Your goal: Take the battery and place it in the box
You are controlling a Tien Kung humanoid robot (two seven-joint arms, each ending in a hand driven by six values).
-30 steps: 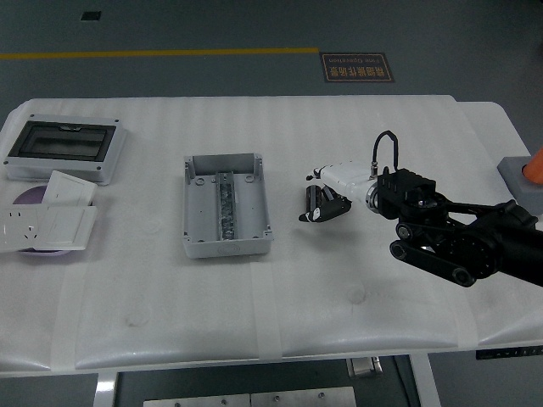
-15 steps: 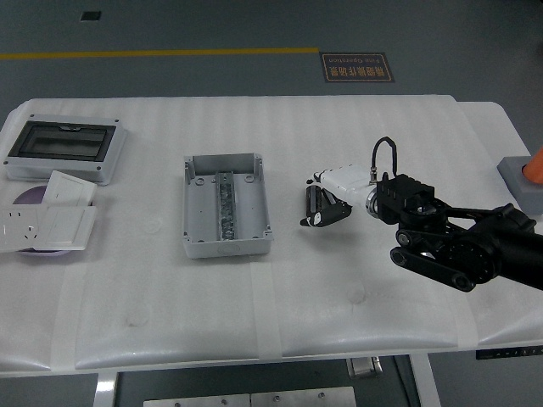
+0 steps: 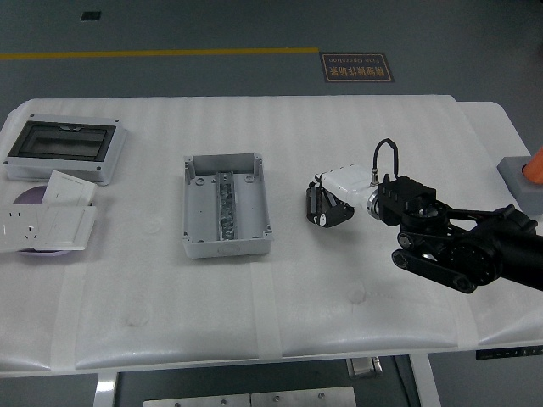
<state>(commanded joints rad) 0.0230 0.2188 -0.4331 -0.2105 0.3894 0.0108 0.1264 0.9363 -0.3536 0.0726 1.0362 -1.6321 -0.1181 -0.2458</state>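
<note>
The grey open box sits left of the table's middle, with a metal rail along its floor. My right hand, white-backed with black fingers, reaches in from the right and sits low over the table just right of the box. Its fingers are curled in around a small dark thing that I take for the battery. The battery is mostly hidden by them. I cannot tell if it is off the table. My left arm is out of view.
A grey enclosure with a dark window lies at the far left. White socket plates lie in front of it on a purple disc. A grey block with an orange cone stands at the right edge.
My right hand's fingers have curled in tighter and drawn slightly right, towards the palm. The box and the other things have not moved.
</note>
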